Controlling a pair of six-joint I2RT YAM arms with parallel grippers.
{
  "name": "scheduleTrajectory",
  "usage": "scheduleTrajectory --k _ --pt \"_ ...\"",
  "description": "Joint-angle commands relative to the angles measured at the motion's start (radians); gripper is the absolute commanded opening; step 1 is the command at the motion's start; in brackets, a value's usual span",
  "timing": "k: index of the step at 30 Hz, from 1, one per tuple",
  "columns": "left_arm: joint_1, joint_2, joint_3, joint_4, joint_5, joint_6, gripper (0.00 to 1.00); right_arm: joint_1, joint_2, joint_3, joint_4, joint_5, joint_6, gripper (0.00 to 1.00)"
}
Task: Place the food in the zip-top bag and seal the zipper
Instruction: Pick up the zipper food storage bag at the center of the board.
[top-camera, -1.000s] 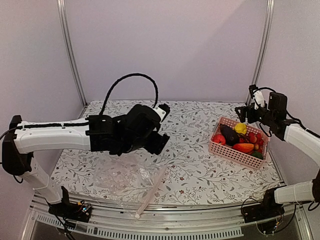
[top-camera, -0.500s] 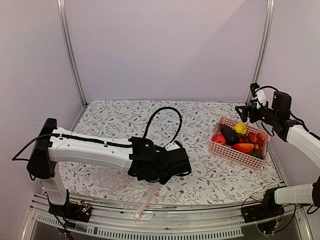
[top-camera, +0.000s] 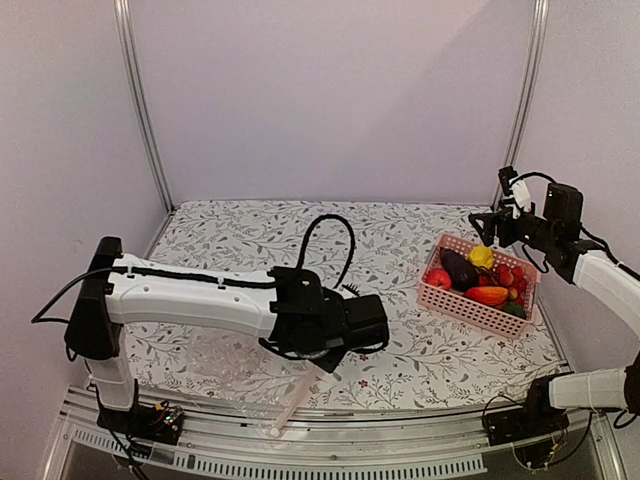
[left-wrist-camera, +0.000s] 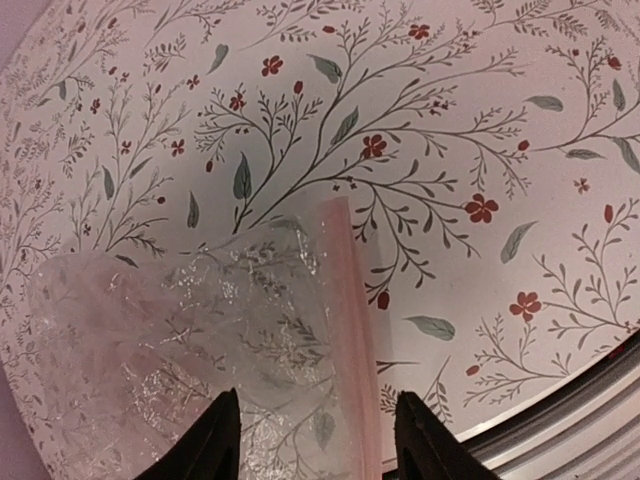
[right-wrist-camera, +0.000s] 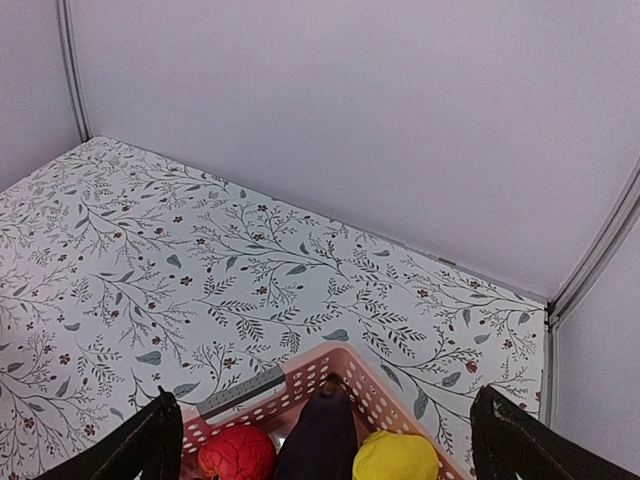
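Note:
The clear zip-top bag lies flat near the table's front left, and its pinkish zipper runs along its right edge. My left gripper is low over that edge. Its jaws are open and straddle the zipper and the crinkly bag without pinching them. The food sits in the pink basket: a purple eggplant, a yellow lemon, a red fruit, an orange-red piece and a green cucumber. My right gripper hangs open above the basket's far end.
The table has a floral cloth. Its metal front rail lies just beyond the bag's near corner. Purple walls and frame posts close in the back and sides. A grey label is on the basket rim.
The left arm swung down and toward the table's front from above the bag to its zipper edge, and its jaws have narrowed. The right arm has barely moved.

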Motion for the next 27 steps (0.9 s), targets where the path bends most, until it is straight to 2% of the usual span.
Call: scheduleTrajectory --k 1,11,23,27 --pt "-0.016 0.04 -0.016 -0.051 0.096 -0.092 0.52 -0.008 -0.019 -0.013 -0.011 -0.02 -0.01 0.99" --pt "-0.028 0.119 -0.01 -0.09 0.126 -0.121 0.54 -0.007 -0.004 -0.005 -0.023 -0.032 -0.011 0.99" --pt "-0.028 0.17 -0.022 -0.158 0.089 -0.156 0.41 -0.007 -0.01 -0.005 -0.024 -0.029 -0.013 0.99" --pt "-0.028 0.188 -0.035 -0.171 0.089 -0.171 0.4 -0.006 -0.007 -0.003 -0.026 -0.028 -0.012 0.99"
